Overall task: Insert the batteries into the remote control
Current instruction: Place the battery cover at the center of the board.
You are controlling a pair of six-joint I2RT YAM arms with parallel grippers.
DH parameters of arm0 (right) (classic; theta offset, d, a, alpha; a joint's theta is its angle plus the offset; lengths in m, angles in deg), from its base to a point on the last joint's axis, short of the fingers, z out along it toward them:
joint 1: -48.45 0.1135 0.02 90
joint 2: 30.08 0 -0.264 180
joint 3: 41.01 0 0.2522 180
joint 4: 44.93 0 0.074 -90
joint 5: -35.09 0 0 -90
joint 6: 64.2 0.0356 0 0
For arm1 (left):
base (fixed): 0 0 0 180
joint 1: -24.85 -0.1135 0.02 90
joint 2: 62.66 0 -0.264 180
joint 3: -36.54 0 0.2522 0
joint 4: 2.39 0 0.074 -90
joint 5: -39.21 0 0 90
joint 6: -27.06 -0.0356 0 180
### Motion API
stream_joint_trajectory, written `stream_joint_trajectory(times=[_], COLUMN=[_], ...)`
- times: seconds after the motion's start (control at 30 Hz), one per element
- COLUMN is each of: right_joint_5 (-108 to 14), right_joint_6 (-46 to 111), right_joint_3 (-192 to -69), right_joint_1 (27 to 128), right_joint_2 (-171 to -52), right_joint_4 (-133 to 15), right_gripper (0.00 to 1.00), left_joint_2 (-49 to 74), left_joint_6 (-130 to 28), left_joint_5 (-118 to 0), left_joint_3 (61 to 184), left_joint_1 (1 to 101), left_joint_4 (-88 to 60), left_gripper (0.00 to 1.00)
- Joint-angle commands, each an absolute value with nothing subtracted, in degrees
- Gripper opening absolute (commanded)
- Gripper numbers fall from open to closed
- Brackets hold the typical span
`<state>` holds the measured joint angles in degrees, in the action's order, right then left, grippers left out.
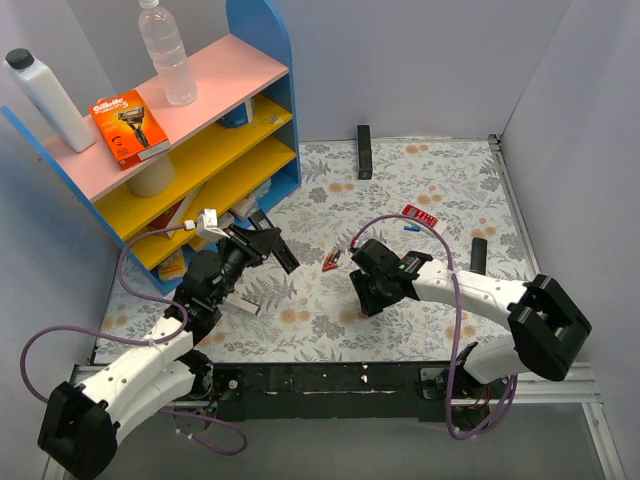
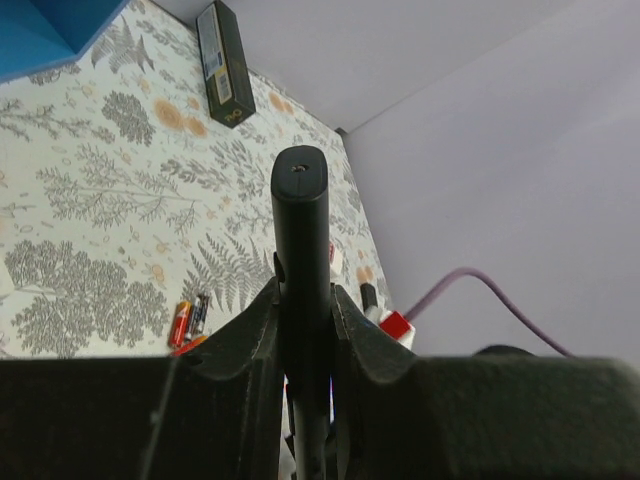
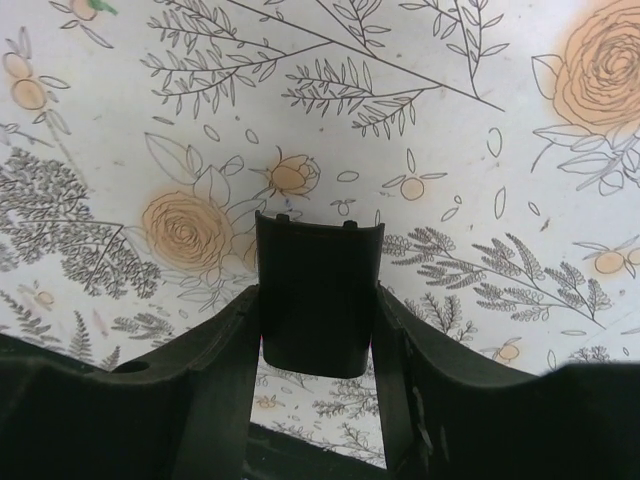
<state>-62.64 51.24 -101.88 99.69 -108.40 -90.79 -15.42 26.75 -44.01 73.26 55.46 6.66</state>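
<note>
My left gripper point(image 1: 255, 247) is shut on the slim black remote control point(image 1: 285, 255) and holds it above the mat, in front of the shelf. In the left wrist view the remote point(image 2: 300, 220) stands edge-on between my fingers point(image 2: 250, 330). My right gripper point(image 1: 372, 290) is opening around the small black battery cover point(image 3: 318, 295) just above the floral mat point(image 3: 450, 120). A small blue thing point(image 1: 409, 226), perhaps a battery, lies by a red pack point(image 1: 420, 214); I cannot tell for sure.
Two red/orange cells point(image 1: 332, 262) lie mid-mat, also in the left wrist view point(image 2: 186, 321). A black bar point(image 1: 365, 150) lies at the back and another black piece point(image 1: 478, 253) on the right. The coloured shelf point(image 1: 230, 150) stands at the left. A white piece point(image 1: 250, 305) lies near my left arm.
</note>
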Motion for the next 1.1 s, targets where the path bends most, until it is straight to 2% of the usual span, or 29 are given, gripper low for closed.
stream_joint_trajectory(times=[0.0,0.1,0.33,0.5,0.6,0.8,0.93,1.07], right_joint_5=[-64.4,-64.5,-64.3,-64.4,-63.6,-65.5,-62.2,-61.1], right_joint_6=[48.7,48.8,50.1,49.7,46.6,37.6,33.9,30.9], right_joint_3=[-102.3,-102.3,-102.1,-104.3,-106.0,-110.5,-111.4,-112.3], right_joint_1=[99.1,98.9,98.8,97.8,95.6,87.7,79.3,75.6], right_joint_2=[-112.4,-115.4,-115.2,-110.7,-108.3,-107.9,-108.2,-110.2], right_joint_4=[-86.5,-85.8,-87.3,-90.4,-92.7,-99.1,-99.1,-99.4], right_gripper=[0.52,0.55,0.83,0.91,0.92,0.85,0.76,0.68], left_joint_2=[-21.1,-24.3,-28.0,-28.1,-28.0,-28.6,-29.4,-29.3], left_joint_6=[27.6,27.6,25.3,23.3,22.8,20.0,17.9,18.0], left_joint_5=[-48.2,-48.5,-48.6,-49.0,-49.4,-52.4,-58.7,-63.3], left_joint_3=[70.7,70.1,69.8,71.1,71.8,72.3,70.6,69.5], left_joint_1=[55.5,55.5,55.4,55.5,55.4,55.5,55.5,55.5], left_joint_4=[2.1,0.6,-1.2,-3.4,-4.2,-4.3,0.1,3.2], left_gripper=[0.0,0.0,0.0,0.0,0.0,0.0,0.0,0.0])
